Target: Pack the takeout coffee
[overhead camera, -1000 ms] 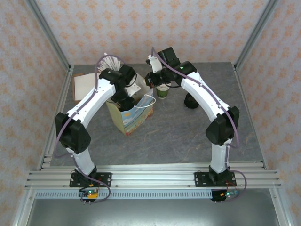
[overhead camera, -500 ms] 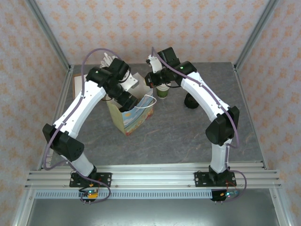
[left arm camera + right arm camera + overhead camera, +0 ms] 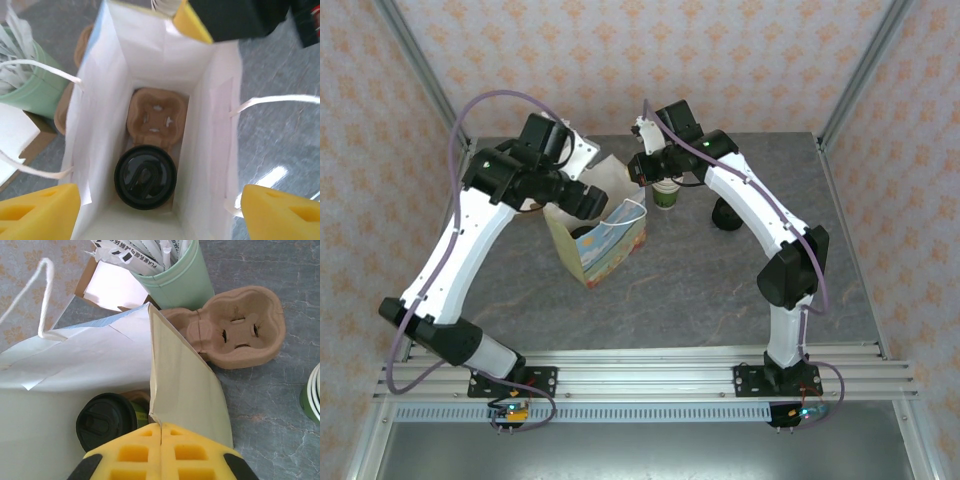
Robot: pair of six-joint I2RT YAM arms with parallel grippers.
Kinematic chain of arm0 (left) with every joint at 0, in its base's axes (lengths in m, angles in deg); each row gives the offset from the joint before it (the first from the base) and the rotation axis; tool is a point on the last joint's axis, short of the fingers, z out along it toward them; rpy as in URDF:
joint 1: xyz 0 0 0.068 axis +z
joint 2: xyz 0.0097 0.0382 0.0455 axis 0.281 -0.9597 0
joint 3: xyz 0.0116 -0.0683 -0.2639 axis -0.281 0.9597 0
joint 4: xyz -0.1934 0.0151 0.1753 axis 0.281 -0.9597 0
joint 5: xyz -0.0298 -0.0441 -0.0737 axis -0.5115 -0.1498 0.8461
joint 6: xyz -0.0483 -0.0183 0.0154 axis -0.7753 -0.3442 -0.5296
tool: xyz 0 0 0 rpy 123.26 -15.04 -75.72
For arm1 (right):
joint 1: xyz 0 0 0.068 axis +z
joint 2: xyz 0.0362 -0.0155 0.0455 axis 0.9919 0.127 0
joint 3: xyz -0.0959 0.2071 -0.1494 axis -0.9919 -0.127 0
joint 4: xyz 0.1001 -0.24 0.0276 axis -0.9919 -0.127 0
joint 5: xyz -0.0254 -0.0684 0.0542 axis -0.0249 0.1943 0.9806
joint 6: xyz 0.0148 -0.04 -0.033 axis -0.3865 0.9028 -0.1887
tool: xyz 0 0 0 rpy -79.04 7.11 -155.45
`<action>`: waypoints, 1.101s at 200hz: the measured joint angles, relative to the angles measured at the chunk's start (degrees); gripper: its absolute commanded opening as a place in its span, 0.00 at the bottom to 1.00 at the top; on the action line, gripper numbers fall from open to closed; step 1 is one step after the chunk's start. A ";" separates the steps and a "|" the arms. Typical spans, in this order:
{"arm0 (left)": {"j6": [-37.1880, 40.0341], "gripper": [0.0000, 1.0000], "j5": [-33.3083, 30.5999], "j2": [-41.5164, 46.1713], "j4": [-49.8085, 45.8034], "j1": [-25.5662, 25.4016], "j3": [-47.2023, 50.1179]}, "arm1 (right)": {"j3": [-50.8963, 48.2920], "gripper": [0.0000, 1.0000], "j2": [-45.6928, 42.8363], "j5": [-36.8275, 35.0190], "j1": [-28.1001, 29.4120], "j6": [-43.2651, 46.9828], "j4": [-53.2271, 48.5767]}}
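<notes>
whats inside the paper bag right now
The paper bag holds the takeout coffee, seated in a brown pulp carrier. The cup's sides below its lid are hidden.

White arms (image 3: pixel 455 245), blk joints, purple cables — yellow, maybe foam, pads (image 3: pixel 40 210).

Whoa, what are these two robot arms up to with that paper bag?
They are packing a takeout coffee. The right arm's fingers are shut on the rim of the paper bag, holding it open. The lidded coffee cup sits at the bottom of the bag in a cardboard carrier. The left arm's fingers hang open above the bag's mouth, holding nothing.
</notes>
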 measured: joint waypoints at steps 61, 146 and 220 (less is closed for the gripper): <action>-6.25 0.84 -2.86 4.61 5.88 -0.02 -0.13 | 1.16 0.57 0.76 -1.40 0.00 -3.28 0.02; -16.46 0.82 -10.40 4.28 13.51 13.51 0.94 | 2.84 0.85 -2.27 -4.70 0.00 -9.07 5.68; -20.20 0.66 -8.15 -13.25 15.65 19.91 -6.40 | -4.85 0.86 -12.98 -6.27 0.00 -10.60 13.44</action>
